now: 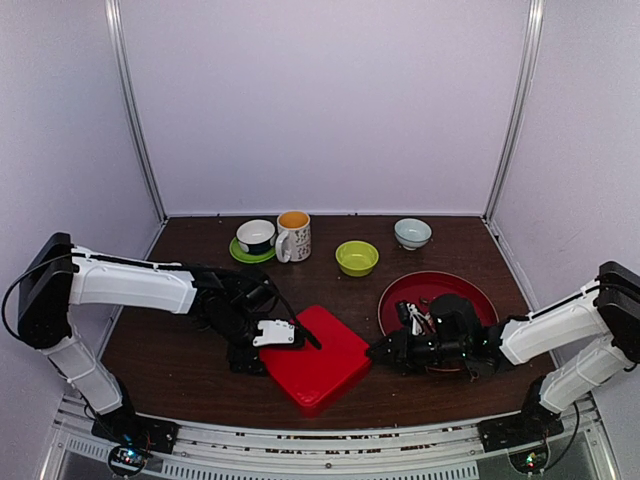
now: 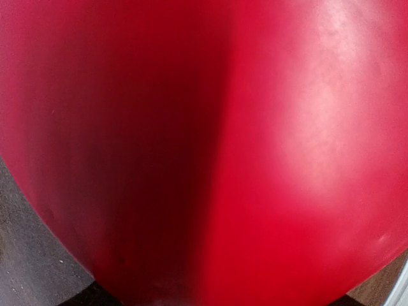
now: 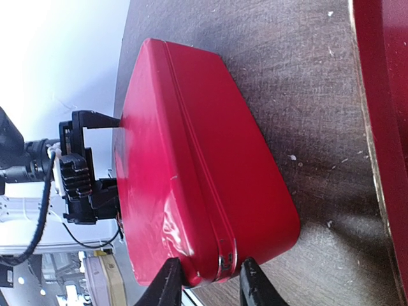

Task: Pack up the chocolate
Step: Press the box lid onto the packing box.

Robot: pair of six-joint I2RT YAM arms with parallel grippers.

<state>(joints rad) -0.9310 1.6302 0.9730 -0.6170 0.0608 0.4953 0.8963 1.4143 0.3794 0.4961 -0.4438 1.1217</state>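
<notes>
Chocolate: probably the small brown pieces on the red plate, right of the shut box (image 1: 318, 355), mid-counter.
Box axis: runs from one hand across to the other, a corner toward each.
Right hand (image 1: 380, 350): at the near right corner, fingers on either side of the latch (image 3: 223, 261); grip or mere touch, cannot tell.
Left hand (image 1: 275, 335): spread wide against the opposite edge; holding or bracing, cannot tell.
Nearer the latch: right hand.

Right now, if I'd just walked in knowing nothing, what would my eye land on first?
A glossy red box, closed, in the middle of the dark table, with an arm reaching in from each side. The right arm's fingers straddle its right-hand corner; the left arm's fingers are at the opposite edge. Farther right lies a large red plate.
</notes>
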